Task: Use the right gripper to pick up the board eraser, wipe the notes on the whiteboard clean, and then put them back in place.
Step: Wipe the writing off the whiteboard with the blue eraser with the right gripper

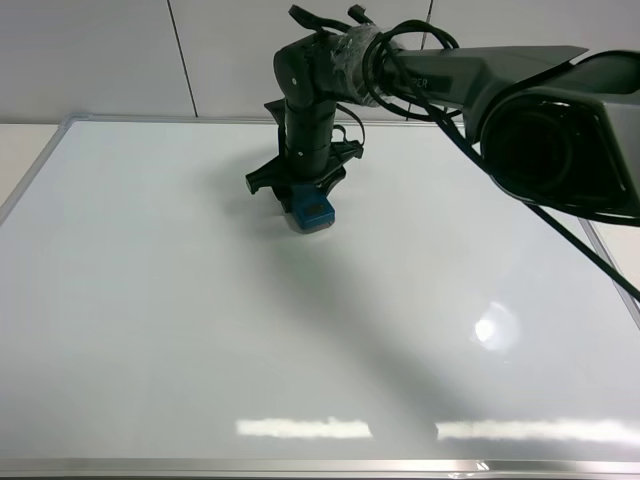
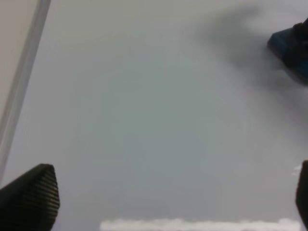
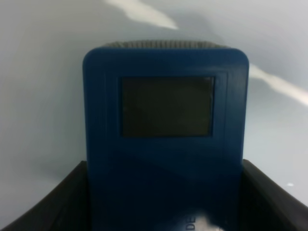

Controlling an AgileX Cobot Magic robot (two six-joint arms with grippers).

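Near the far edge of the whiteboard (image 1: 150,300), about midway along it, the right tool (image 3: 163,211) is pinching the board eraser (image 1: 314,214) by its two long sides, pad down on the glossy surface as far as can be told. The block looks light and stiff, its plastic flanks likely slick, so a grip low across the sides suits it. No red notes show anywhere on the board — it looks wiped. The left tool (image 2: 166,195) hangs spread near the left edge.
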